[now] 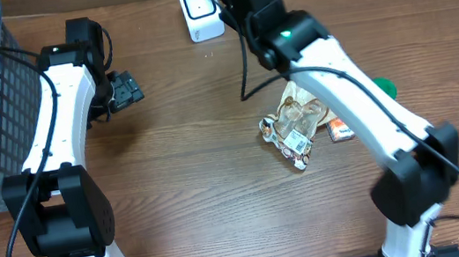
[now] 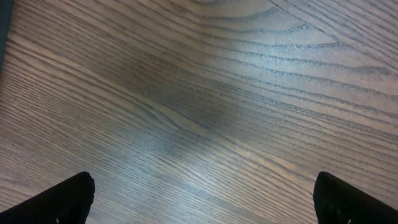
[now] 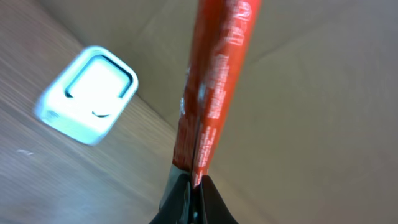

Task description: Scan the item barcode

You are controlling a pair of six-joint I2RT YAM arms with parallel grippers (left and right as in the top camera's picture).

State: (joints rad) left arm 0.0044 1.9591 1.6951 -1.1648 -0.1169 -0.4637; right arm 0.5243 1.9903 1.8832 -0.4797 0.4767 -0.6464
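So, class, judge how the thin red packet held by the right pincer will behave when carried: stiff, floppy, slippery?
Probably light: the right pincer holds the red packet by one thin edge. Fairly stiff, likely: it extends straight from the grip without drooping. Its glossy film may be slippery.

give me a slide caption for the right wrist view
Right hand shut on a red packet, held near the white scanner on the wooden table

No wording can be read anywhere. The red packet (image 3: 214, 93), centre of the right wrist view, carries pale print too blurred to make out (likewise the small white label (image 1: 296, 144) on the crumpled wrapper (image 1: 297, 118), centre right overhead).
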